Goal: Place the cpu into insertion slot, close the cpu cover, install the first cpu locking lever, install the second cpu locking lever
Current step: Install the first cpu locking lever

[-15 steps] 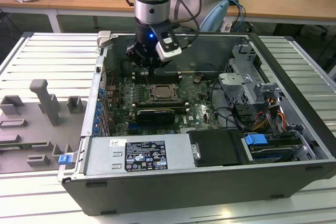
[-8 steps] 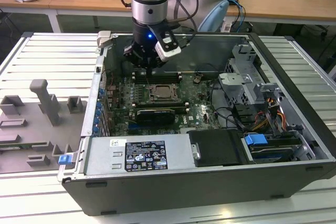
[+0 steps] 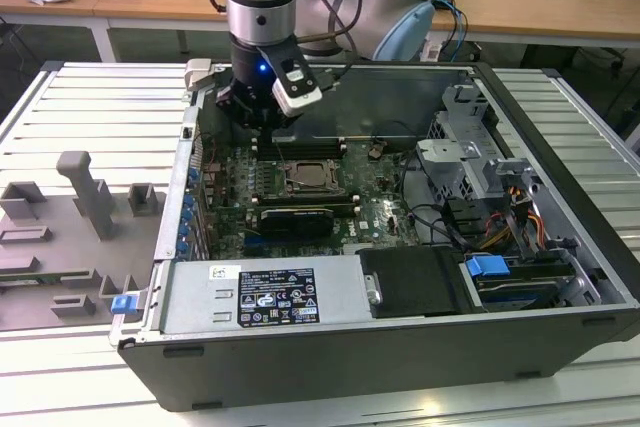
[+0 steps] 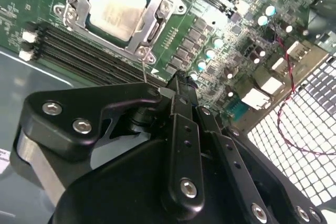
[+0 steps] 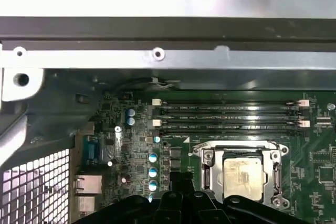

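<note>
Two fingers [image 4: 184, 129] of the gripper [image 4: 178, 80] stand pressed together in the second wrist view, tips meeting, jaws closed with no gap to be seen; nothing is held between them and nothing shows against the tips. Ahead of the tips, apart from them, lies the cpu [image 4: 116, 6] in its socket, dull silver top up; the cover [image 4: 152, 22] lies flat around it, framing it on all sides. A thin rod [image 4: 145, 69] runs from the cover's near corner toward the tips; whether it touches them I cannot tell. Between jaws and socket run the dark slots [image 4: 79, 51] – long, parallel, with white clips at one end.

In the first wrist view the gripper [image 5: 178, 184] sits low over the green board [image 5: 131, 145]; the cpu [image 5: 242, 174] is just to one side of the tips, the cover [image 5: 208, 174] closed on it.

In the exterior view the gripper [image 3: 262, 125] hangs inside the case [image 3: 400, 347] – the cpu [image 3: 305, 179] lies below the tips and a little to the exterior view's right.
</note>
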Controlling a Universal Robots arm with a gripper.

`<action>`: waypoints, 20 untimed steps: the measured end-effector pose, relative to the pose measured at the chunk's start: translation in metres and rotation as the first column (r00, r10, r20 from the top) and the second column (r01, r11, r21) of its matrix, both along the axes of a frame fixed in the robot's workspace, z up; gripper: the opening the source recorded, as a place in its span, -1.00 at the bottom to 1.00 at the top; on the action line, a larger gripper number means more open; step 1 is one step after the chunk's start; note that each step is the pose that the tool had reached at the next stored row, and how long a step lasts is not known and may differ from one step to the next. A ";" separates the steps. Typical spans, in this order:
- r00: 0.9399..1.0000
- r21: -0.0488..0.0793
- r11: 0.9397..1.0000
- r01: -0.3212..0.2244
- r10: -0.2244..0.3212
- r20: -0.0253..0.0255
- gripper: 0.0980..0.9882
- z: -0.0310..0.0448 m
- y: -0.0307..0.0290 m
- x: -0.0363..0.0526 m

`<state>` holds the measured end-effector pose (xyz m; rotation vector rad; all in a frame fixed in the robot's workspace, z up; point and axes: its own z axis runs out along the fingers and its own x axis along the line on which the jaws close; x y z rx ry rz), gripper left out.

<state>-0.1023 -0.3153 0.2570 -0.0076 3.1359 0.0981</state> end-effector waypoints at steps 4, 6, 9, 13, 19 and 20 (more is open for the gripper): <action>1.000 0.000 1.000 -0.001 0.001 0.000 -0.98 0.0000 0.0079 -0.0044; 1.000 0.000 1.000 -0.001 0.001 0.000 -0.98 0.0000 0.0161 -0.0046; 1.000 0.000 1.000 -0.002 0.002 0.000 -0.98 -0.0026 0.0212 0.0145; 1.000 0.000 1.000 -0.005 0.005 0.000 -0.98 -0.0088 0.0219 0.0409; 1.000 0.022 1.000 -0.009 0.009 0.000 -0.98 -0.0149 0.0219 0.0555; 1.000 0.022 1.000 -0.015 0.015 0.001 -0.98 -0.0167 0.0219 0.0556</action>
